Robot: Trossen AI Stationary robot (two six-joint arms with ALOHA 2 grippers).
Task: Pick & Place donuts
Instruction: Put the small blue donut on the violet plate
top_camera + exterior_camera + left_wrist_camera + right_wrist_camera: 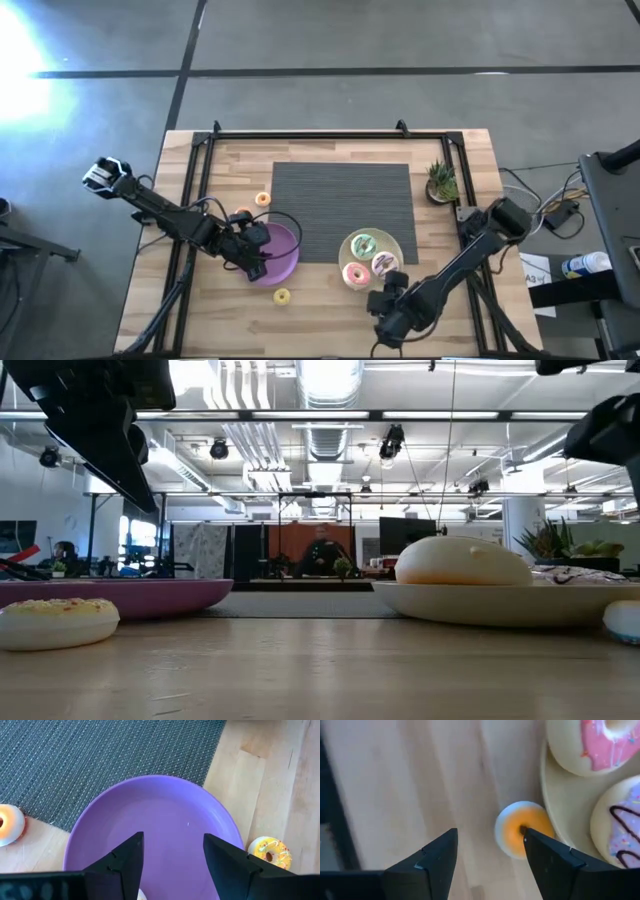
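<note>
The purple plate (285,262) lies under my left gripper (252,262), which hovers open over the plate's bowl (160,835). A small yellow donut (282,296) (270,852) sits on the wood near the plate, and a small orange one (262,199) (7,824) lies by the mat's edge. The pale-yellow plate (396,243) carries the green-white (362,243), pink (355,273) and purple-white (384,264) donuts. My right gripper (392,285) (490,845) is open above a tiny orange-topped donut (522,832) that rests against that plate's rim.
A dark ribbed mat (342,205) covers the table's middle. A small potted plant (441,183) stands at its far right corner. A second orange spot (241,217) shows beside the left arm. Bare wood lies along the near edge between the two plates.
</note>
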